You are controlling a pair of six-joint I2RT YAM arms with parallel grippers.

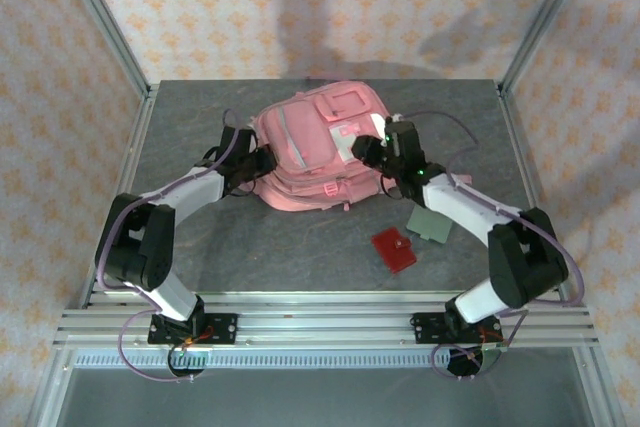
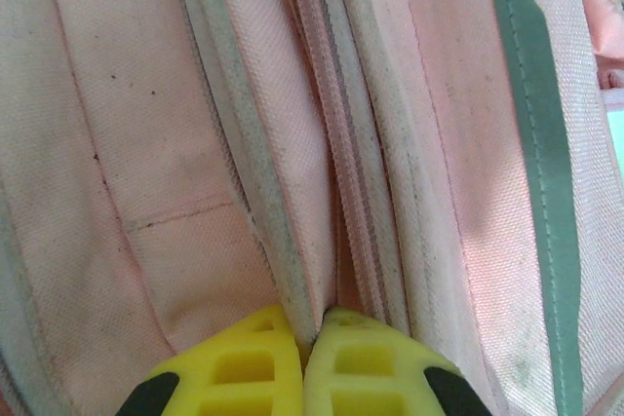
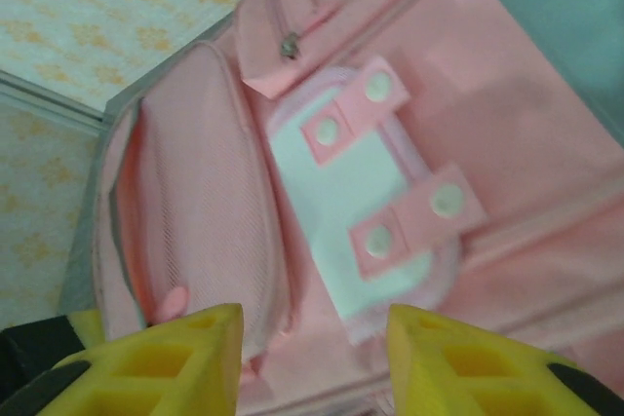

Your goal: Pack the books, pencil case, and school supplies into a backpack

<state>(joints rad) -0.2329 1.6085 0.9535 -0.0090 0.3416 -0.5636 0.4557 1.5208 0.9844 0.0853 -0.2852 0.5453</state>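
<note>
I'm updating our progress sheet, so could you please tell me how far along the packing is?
Done: nothing I can confirm. In hand: left end effector pinches the backpack at a zipper seam; right end effector hangs open over it. Left: red pad and grey-green card lie on the table, unpacked.

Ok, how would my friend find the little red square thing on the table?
Find the big pink backpack in the middle of the grey table. In front of it, toward the right arm, lie two small flat squares. It is the bright red pad, nearer the table's front edge; the card beside it is grey-green.
</note>
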